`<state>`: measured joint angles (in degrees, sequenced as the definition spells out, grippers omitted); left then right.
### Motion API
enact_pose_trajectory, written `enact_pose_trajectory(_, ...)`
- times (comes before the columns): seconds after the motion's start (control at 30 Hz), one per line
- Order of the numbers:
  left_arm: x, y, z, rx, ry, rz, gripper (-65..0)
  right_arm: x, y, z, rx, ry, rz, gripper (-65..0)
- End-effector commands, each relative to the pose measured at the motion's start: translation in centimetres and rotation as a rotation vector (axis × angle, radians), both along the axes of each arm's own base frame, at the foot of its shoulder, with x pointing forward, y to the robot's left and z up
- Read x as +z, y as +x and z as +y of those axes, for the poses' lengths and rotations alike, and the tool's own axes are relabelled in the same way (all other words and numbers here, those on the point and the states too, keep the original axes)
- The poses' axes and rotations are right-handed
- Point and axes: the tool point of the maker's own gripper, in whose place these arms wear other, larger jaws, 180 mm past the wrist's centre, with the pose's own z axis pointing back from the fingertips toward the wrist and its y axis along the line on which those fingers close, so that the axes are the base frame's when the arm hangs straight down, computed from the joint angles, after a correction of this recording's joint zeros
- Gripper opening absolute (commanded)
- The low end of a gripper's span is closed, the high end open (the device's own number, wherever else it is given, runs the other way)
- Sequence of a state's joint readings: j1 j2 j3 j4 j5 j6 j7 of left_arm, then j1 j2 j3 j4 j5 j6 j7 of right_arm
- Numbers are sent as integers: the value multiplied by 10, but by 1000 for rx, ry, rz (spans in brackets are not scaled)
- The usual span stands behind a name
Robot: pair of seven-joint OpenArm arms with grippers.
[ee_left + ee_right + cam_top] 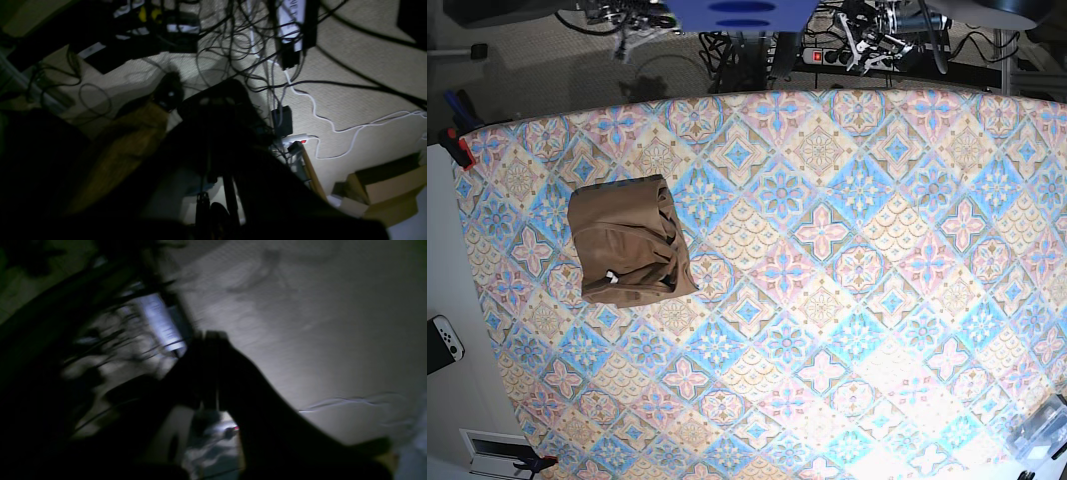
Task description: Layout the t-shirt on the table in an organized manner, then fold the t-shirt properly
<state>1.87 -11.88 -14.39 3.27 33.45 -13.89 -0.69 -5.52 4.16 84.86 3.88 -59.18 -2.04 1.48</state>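
Observation:
The tan-brown t-shirt (627,245) lies as a compact folded bundle on the left part of the patterned table (827,300), with a small white tag (611,279) showing near its front edge. Both arms are drawn back beyond the table's far edge, well clear of the garment. My left gripper (215,100) is a dark silhouette over the carpeted floor, its jaws together with nothing between them. In the blurred right wrist view, my right gripper (211,336) is shut and empty, also pointing at the floor.
A tangle of cables and a power strip (290,140) cover the floor behind the table, with a cardboard box (390,186) nearby. A game controller (442,340) rests on the white surface to the left. A clear plastic item (1042,435) sits at the table's front right corner.

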Motion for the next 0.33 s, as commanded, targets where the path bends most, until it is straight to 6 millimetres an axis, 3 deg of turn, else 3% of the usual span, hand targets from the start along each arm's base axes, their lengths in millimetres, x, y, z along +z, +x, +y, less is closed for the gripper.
enact_pose_trajectory(0.0,0,3,-4,-5,-7,-3,-650,1,5,-8,-1,-18,-16,-650)
enact_pose_trajectory(0.17,-2,21,-18,-4,-27,-28,-650,1,6,-8,-1,-18,-17,-650)
enact_pose_trajectory(0.3,-4,25,-46,-6,-70,-34,-650,1,6,-10,0,-21,-17,-650)
